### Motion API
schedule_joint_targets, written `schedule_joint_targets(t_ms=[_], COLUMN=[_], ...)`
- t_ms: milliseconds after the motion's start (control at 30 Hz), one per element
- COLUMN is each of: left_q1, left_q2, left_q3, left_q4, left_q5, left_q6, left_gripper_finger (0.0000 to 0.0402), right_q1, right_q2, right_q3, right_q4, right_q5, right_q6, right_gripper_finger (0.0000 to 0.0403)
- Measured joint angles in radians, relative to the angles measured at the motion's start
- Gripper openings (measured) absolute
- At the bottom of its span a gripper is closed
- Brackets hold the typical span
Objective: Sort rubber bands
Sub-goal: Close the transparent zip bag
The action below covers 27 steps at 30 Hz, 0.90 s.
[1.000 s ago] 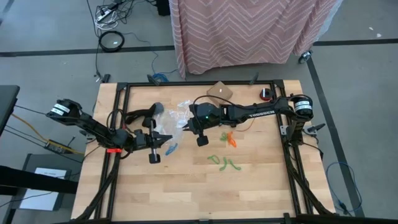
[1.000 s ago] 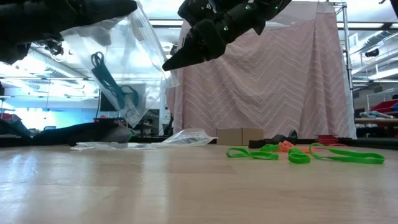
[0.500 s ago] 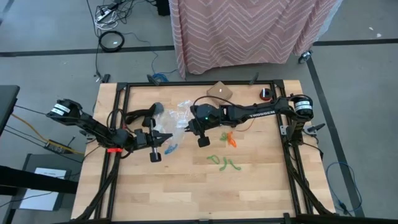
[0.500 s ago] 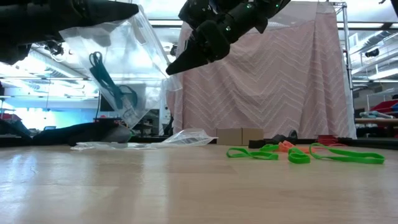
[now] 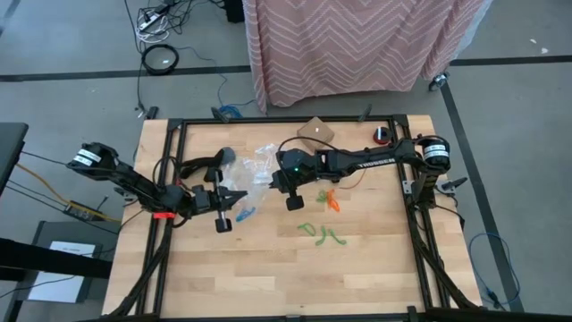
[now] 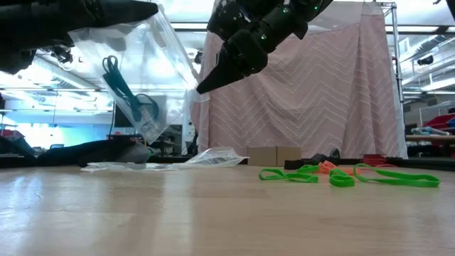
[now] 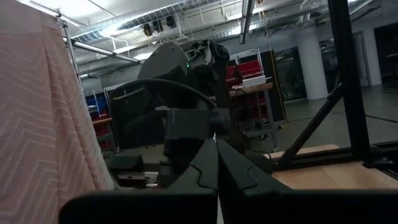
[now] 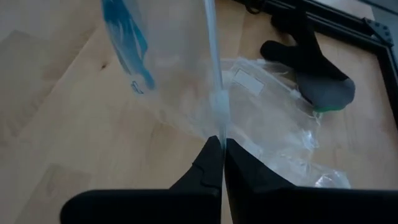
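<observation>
Clear bag (image 6: 153,78) hangs above table (image 5: 268,277), pinched at both edges: L gripper (image 5: 241,199) clenched on one rim, R gripper (image 6: 201,88) clenched on the other rim, seam between its tips (image 8: 219,142). Blue bands (image 6: 124,92) inside bag. Green bands (image 5: 322,233) and orange bands (image 5: 329,200) lie on table, R of bag. Spare bags (image 5: 259,159) behind it.

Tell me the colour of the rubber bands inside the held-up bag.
Blue rubber bands, inside the clear bag; the low view shows them best.
</observation>
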Motion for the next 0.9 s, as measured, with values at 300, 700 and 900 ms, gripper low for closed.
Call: schedule_joint_targets(t_ms=[300,700,900], left_q1=[-0.003,-0.002,-0.002], left_q2=[-0.004,-0.003,-0.002], left_q3=[0.0,-0.001,-0.002], left_q4=[0.018,-0.04,-0.042], left_q5=[0.006,-0.007,-0.012], left_q6=[-0.001,-0.005,-0.011], left_gripper_finger=[0.0,0.0,0.0], right_q1=[-0.01,-0.02,-0.017], right_q2=[0.002,0.003,0.003], right_q3=[-0.006,-0.005,-0.004], right_q4=[-0.036,0.02,0.069], right_q5=[0.013,-0.04,-0.029], right_q6=[0.003,0.0,-0.01], right_gripper_finger=[0.0023,0.0182,0.0187])
